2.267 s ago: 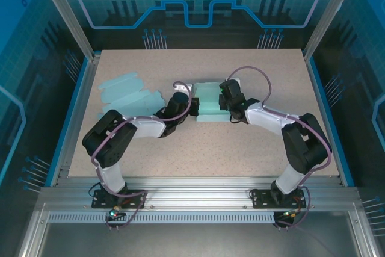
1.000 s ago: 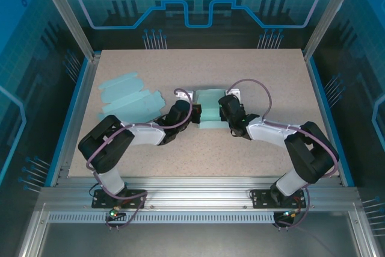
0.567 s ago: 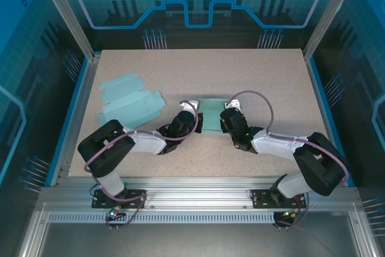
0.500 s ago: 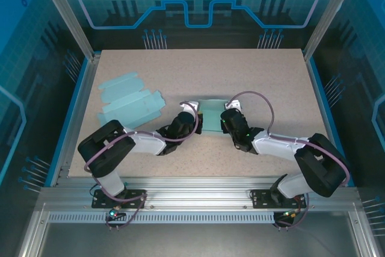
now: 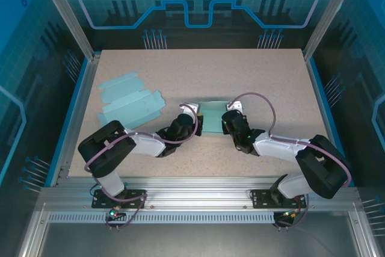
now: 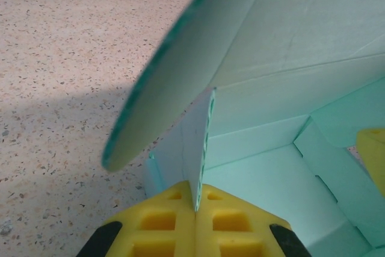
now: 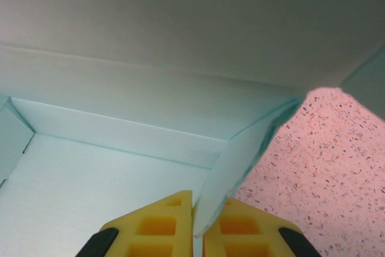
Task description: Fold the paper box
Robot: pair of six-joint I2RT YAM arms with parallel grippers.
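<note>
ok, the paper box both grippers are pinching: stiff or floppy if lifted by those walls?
Probably floppy: on the paper box, the lid panel bows in a curve above the left gripper. Likely light: its walls look like thin card where the right gripper pinches one. Half folded, it may skew if pushed.

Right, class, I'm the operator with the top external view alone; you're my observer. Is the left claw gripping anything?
Observer: Yes, the left claw is shut on a thin upright panel of the paper box, seen edge-on.
Operator: And the other one?
Observer: The right claw is shut on a side wall at an inside corner.
Operator: Is the lid down?
Observer: No, a rounded flap curves above the open inside.
</note>
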